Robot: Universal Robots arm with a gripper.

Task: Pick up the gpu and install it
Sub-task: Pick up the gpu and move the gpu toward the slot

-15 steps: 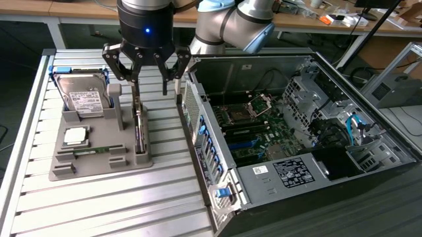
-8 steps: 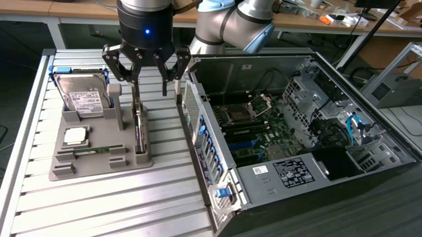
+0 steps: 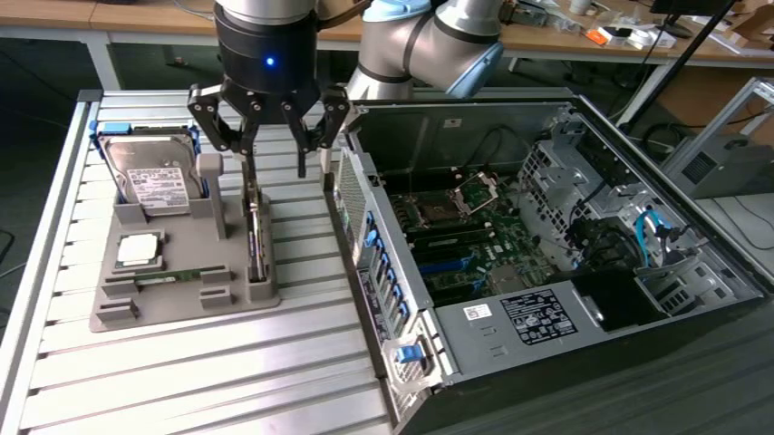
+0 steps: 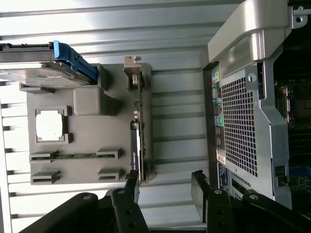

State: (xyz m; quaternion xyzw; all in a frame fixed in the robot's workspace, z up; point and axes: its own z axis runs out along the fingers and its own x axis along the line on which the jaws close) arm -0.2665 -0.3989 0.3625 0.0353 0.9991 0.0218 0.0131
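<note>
Gripper (image 3: 274,156) first: our black multi-fingered hand hangs spread wide and empty above the flat grey plastic holder tray (image 3: 181,304), holding nothing. The gpu (image 3: 254,237), a thin dark expansion card with a silver bracket at one end, stands on edge in the slotted blocks along one long side of that tray. It is untouched and not yet lifted.

We judge the step in hand to be the grasp. In the wrist view the card (image 4: 137,131) runs close under one finger (image 4: 130,187) rather than midway across the gripper (image 4: 165,188). So we want the hand centred over the tray's card slot, fingers straddling the thin edge squarely. We should come down straight, keep off the grey upright post (image 3: 213,192) that rises from the tray just beside the card, and close on the flat faces.

The silver hard drive with a white label (image 3: 151,177) leans at one end of the tray, apart from our line.
</note>
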